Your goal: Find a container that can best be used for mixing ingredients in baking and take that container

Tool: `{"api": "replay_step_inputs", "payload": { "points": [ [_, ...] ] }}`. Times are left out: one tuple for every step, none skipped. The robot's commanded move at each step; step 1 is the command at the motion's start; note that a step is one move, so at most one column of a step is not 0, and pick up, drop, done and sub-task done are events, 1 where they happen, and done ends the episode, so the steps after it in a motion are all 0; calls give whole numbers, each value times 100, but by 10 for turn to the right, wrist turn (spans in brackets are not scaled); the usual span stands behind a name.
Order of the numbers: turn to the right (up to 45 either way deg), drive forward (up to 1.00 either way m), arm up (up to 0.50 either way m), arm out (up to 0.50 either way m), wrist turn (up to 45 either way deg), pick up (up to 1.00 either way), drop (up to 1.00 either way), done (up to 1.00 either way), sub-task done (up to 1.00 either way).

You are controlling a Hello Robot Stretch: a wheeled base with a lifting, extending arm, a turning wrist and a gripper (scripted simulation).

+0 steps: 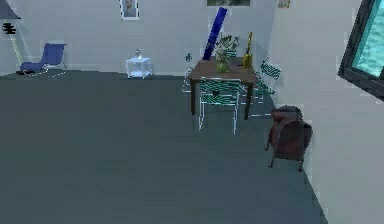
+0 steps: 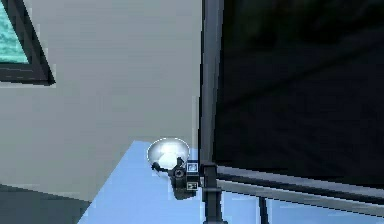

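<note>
Arm side view: a pale round bowl [image 2: 166, 152] sits on a light-blue table [image 2: 118, 186], below and to the right of the window [image 2: 18, 45]. It suits mixing, so we take it as the target. The gripper [image 2: 163, 168] is at the bowl's near side, w/ the arm [image 2: 211, 202] rising behind it. We can't tell if the fingers are apart, together or set on the bowl. Since the bowl lies on the table right at the gripper, we also can't tell if anything is held.

Risks, as we judge them:
- The bowl is round and smooth, so a poor hold could let it slip or tip when lifted.
- A nudge could slide it toward the table edge on the window side.
- A tall dark panel [image 2: 298, 90] stands farther right of the window, just beside the arm. Any swing that way could hit its grey frame [image 2: 207, 90].
- The wall beneath the window lies just beyond the bowl, so there is little reach left.

Open room: bare tabletop btwn bowl and window side. Straight up looks free.

Forward view: wide bare dark floor lies left of the window [image 1: 364, 52]. A brown chair-like shape [image 1: 288, 135] sits below it by the wall. A dining table [image 1: 222, 70] w/ chairs stands farther left and deeper in.
</note>
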Motion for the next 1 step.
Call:
{"api": "replay_step_inputs", "payload": {
  "points": [
    [0,0,0,0,0,100,0,0,0]
  ]
}}
